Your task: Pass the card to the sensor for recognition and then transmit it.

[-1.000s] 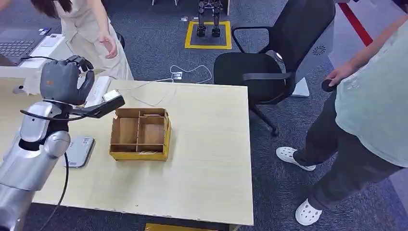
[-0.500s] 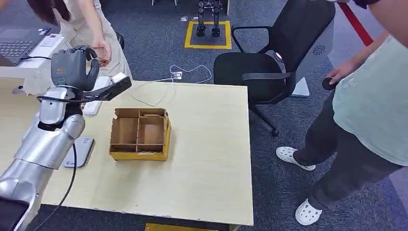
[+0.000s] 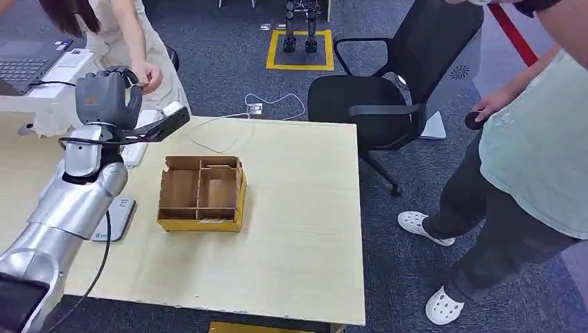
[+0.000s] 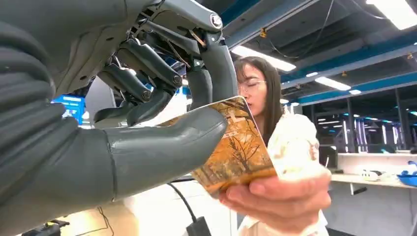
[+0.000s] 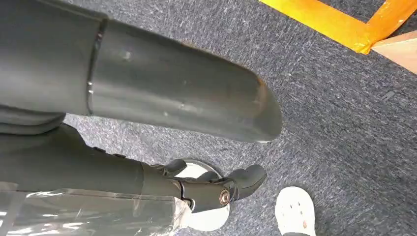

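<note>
Autumn-printed card (image 4: 236,147) pinched by the left hand (image 3: 105,97) beyond the desk (image 3: 298,208), a person's hand (image 4: 280,199) gripping it too; handover under way, release apparently remaining.

In the left wrist view the thick grey thumb of the left hand (image 4: 147,147) covers one side of the card (image 4: 236,147), and the person's hand (image 4: 280,196) hides the card's outer corner, so its full outline cannot be made out. In the head view the card is too small to tell between the two hands. The scanner (image 3: 111,218) on the table (image 3: 298,229) is partly hidden behind the left arm. The right hand (image 5: 216,189) is cut off by the picture's edge, but it can be seen to hold nothing.
</note>
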